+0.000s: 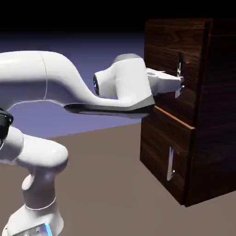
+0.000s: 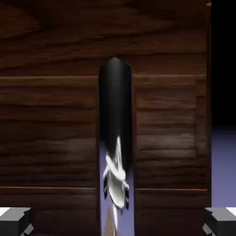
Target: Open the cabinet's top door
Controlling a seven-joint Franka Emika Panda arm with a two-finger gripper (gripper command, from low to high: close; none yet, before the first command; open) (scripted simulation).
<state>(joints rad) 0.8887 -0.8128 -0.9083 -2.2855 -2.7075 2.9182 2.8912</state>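
The dark walnut cabinet [image 1: 215, 115] stands at the exterior view's right. Its top door [image 1: 162, 48] is the larger upper panel, lying flush with the front, with a long vertical silver handle [image 1: 179, 60]. My gripper [image 1: 179, 85] is right up against this handle, at its lower part, with the jaws spread wide. In the hand view the dark, mirror-like handle [image 2: 115, 110] runs down the middle over the door's wood [image 2: 50, 129]. My two grey fingertips [image 2: 16, 221] sit far out in the bottom corners, so my gripper [image 2: 118, 223] straddles the bar without pinching it.
Below the top door is a shorter panel [image 1: 156, 147] with a small silver handle [image 1: 171, 165]. A lighter wood edge [image 1: 177, 119] shows between the two panels. My white arm [image 1: 69, 83] stretches in from the left above the brown table [image 1: 110, 193].
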